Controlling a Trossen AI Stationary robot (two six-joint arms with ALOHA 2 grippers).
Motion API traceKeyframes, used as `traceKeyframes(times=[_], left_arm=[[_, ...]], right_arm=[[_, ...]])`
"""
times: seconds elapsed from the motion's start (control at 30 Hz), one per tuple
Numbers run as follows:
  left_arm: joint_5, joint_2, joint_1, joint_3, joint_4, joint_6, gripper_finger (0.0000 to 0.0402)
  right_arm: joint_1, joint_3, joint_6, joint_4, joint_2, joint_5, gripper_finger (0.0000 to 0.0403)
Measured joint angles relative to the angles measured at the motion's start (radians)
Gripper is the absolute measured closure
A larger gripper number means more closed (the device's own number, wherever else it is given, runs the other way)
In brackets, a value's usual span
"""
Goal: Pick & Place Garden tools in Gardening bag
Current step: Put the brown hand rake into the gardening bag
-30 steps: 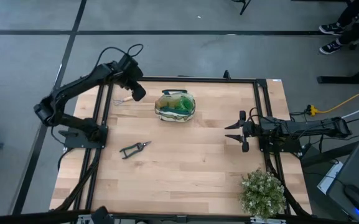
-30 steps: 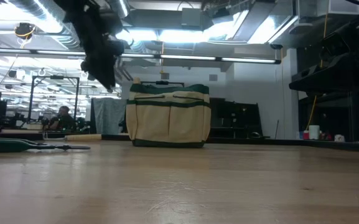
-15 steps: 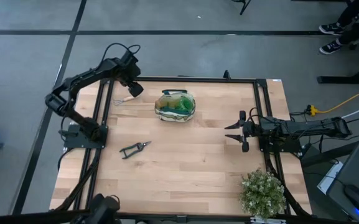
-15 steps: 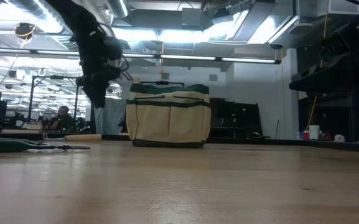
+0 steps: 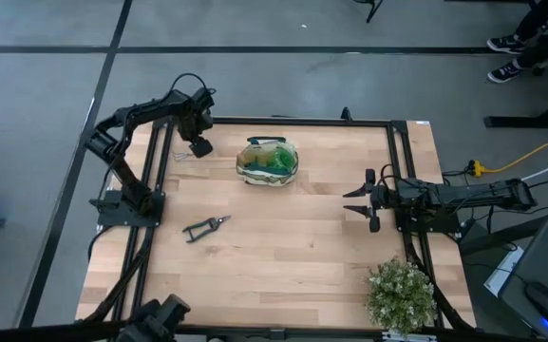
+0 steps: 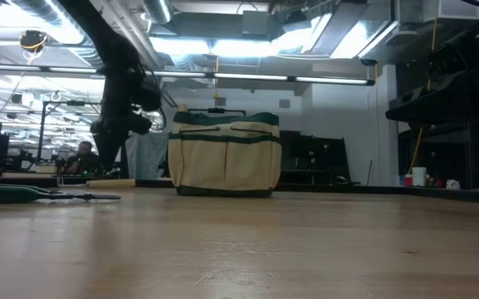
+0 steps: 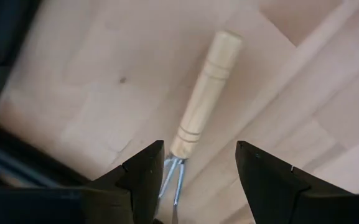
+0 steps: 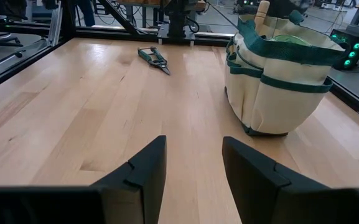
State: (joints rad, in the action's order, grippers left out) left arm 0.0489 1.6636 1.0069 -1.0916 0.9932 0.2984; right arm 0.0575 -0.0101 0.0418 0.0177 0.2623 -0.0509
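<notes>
Small wood-handled fork point(image 7: 199, 99) lies on desk point(image 5: 283, 256) at far-left corner, beside gardening bag point(image 5: 268, 161). Left end effector point(image 5: 198, 146) hovers above it, fingers apart, empty: approach step. Next: descend, close on handle. Right end effector point(image 5: 367, 201) waits, open.

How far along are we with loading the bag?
Partly done: the cream canvas bag with green trim already holds green items and a wooden handle. The open left gripper is over the wood-handled fork tool, not gripping yet. The black pruning shears remain on the table. The right gripper waits.
</notes>
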Motion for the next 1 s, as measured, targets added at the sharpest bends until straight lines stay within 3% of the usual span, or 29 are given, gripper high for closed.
traceKeyframes(times=[0.23, 0.73, 1.0], left_arm=[[-0.015, 0.045, 0.0, 0.0, 0.002, 0.09, 0.0206], [0.038, 0.065, -0.004, 0.062, -0.105, 0.126, 0.0206], [0.038, 0.065, -0.02, 0.086, -0.17, 0.113, 0.024]], right_arm=[[0.0, 0.0, 0.0, 0.0, 0.0, 0.0, 0.0243], [0.0, 0.0, 0.0, 0.0, 0.0, 0.002, 0.0243], [0.0, 0.0, 0.0, 0.0, 0.0, 0.002, 0.0243]])
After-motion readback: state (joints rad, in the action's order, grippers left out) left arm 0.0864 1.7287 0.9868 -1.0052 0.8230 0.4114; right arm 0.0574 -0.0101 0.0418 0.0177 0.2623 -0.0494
